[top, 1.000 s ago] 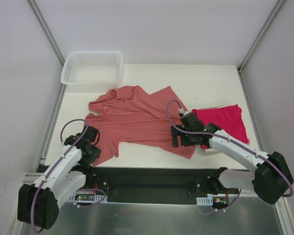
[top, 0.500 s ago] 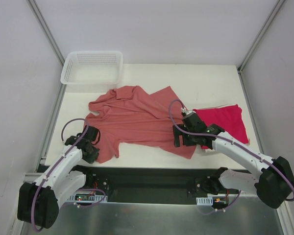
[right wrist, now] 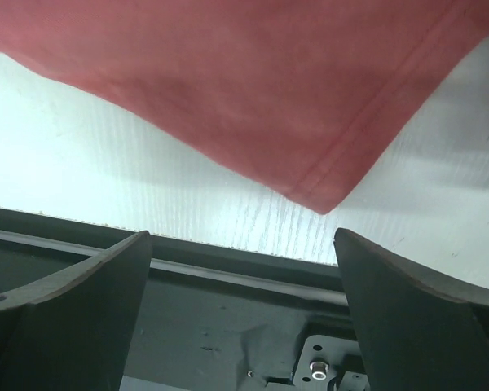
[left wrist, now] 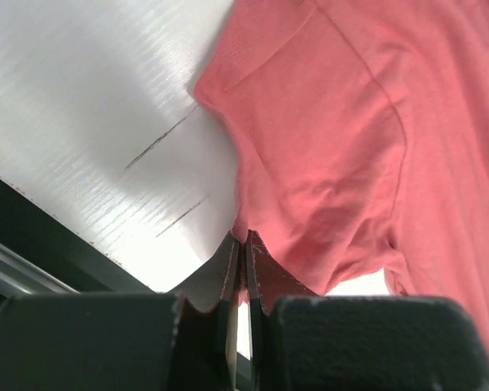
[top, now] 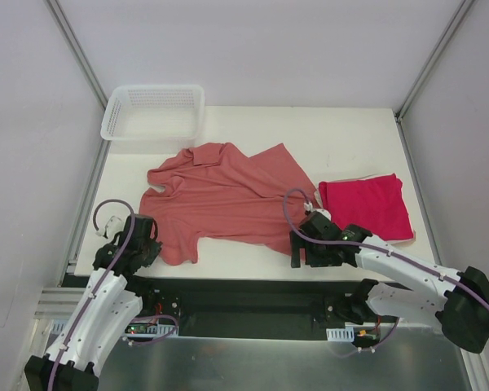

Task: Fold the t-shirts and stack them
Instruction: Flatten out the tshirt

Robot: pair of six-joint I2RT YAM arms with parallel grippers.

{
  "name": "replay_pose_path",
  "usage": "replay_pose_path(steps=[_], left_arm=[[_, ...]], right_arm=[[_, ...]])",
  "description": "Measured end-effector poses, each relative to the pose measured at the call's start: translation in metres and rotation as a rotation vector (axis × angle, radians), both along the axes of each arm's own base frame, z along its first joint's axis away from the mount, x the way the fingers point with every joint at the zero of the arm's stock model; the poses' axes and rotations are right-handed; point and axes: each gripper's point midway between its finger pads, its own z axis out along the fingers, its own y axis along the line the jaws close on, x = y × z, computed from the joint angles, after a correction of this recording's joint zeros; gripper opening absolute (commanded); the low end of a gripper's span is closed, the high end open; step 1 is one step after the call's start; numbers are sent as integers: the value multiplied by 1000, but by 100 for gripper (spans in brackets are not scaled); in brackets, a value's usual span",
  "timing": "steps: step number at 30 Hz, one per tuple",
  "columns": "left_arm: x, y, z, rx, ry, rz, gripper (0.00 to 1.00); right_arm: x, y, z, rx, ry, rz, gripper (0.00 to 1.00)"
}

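The salmon-pink t-shirt (top: pixel 224 195) lies spread and rumpled across the middle of the white table (top: pixel 342 138). My left gripper (top: pixel 149 244) is at its near-left corner, shut on a thin fold of the pink edge (left wrist: pixel 243 248); the rest of the cloth (left wrist: pixel 350 122) spreads away to the right. The crimson t-shirt (top: pixel 367 205) lies folded flat at the right. My right gripper (top: pixel 301 248) hangs open over the table's near edge. Nothing is between its fingers, and the salmon shirt's near-right corner (right wrist: pixel 318 199) lies just beyond them.
A white mesh basket (top: pixel 155 110) stands at the table's far left corner. The black base rail (right wrist: pixel 228 326) runs along the near edge under the right gripper. Side walls and metal posts close in the table.
The left gripper has shut on the salmon shirt's near-left edge and moved slightly toward the far side. The right gripper, still open, has moved toward the near edge, to the shirt's near-right corner.
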Motion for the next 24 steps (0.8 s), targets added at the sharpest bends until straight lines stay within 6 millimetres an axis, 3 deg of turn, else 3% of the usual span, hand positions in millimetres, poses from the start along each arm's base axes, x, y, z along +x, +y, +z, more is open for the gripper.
replay_pose_path(steps=[7, 15, 17, 22, 24], left_arm=[[5, 4, 10, 21, -61, -3, 0], [6, 8, 11, 44, -64, -1, 0], [6, 8, 11, 45, -63, -2, 0], [6, 10, 11, 54, -63, -2, 0], [6, 12, 10, 65, -61, 1, 0]], right_arm=[[-7, -6, -9, -29, 11, -127, 93], [-7, -25, -30, -106, 13, -293, 75], [-5, -27, -31, -117, 3, -310, 70], [2, -31, -32, -152, -29, -327, 68], [6, -30, -32, -171, -32, -327, 60]])
